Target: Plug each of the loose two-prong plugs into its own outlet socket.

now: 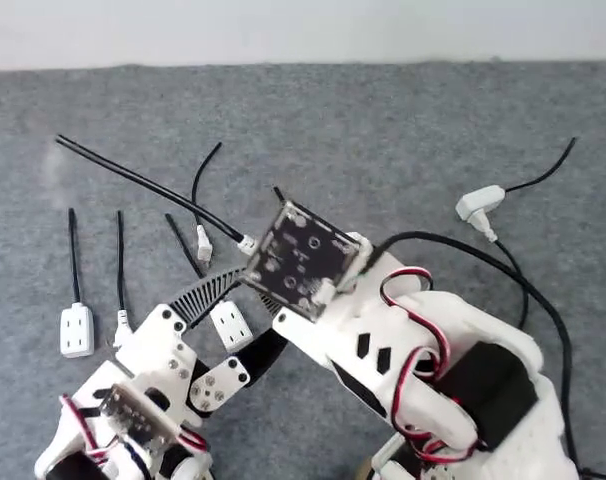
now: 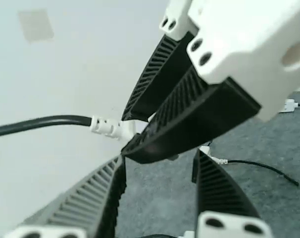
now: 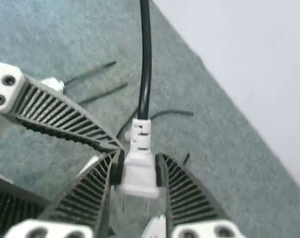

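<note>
My right gripper (image 3: 138, 163) is shut on a white two-prong plug (image 3: 138, 174), prongs down, its black cord (image 3: 145, 59) running away over the carpet. From above, that plug (image 1: 246, 243) sits at the edge of the right wrist's camera board. My left gripper (image 2: 159, 191) stands open just below it, with its ribbed fingers (image 1: 209, 289) well above a white outlet socket (image 1: 231, 325). A second socket (image 1: 76, 331) lies at the far left. A loose plug lies left of centre, and the plug at far right (image 1: 480, 205) is already in a socket.
A third small white piece with a cord (image 1: 122, 326) lies beside the left arm's base. Short black cords fan out over the grey carpet (image 1: 403, 140). A pale wall borders the far side. The right arm's body (image 1: 453, 370) covers the near right.
</note>
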Robot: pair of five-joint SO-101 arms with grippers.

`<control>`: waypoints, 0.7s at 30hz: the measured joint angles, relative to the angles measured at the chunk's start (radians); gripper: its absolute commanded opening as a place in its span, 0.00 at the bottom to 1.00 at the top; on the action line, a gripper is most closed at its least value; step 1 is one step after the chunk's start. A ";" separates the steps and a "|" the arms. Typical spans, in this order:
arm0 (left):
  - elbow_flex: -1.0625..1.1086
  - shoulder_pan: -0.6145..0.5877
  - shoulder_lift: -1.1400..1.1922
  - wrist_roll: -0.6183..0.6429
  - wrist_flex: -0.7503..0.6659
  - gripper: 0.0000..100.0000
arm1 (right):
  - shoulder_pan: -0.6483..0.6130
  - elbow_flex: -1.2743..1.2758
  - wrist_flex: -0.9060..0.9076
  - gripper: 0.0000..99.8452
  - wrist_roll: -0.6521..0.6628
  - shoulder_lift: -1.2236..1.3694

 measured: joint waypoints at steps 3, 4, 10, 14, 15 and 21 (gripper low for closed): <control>-0.005 -0.003 0.000 -0.005 0.000 0.22 | 0.000 0.000 0.000 0.01 0.003 -0.003; -0.005 -0.002 0.000 -0.005 0.000 0.22 | 0.000 0.000 0.000 0.01 0.003 -0.003; -0.008 0.025 0.000 -0.005 0.020 0.22 | -0.023 0.000 0.000 0.01 0.003 -0.006; -0.008 -0.029 0.000 -0.005 -0.005 0.22 | -0.068 0.000 0.026 0.01 0.003 -0.005; -0.006 -0.046 0.000 -0.005 -0.017 0.22 | -0.068 0.000 0.028 0.01 0.003 -0.005; 0.040 -0.074 0.000 -0.003 -0.055 0.22 | -0.071 0.000 0.058 0.01 0.003 -0.005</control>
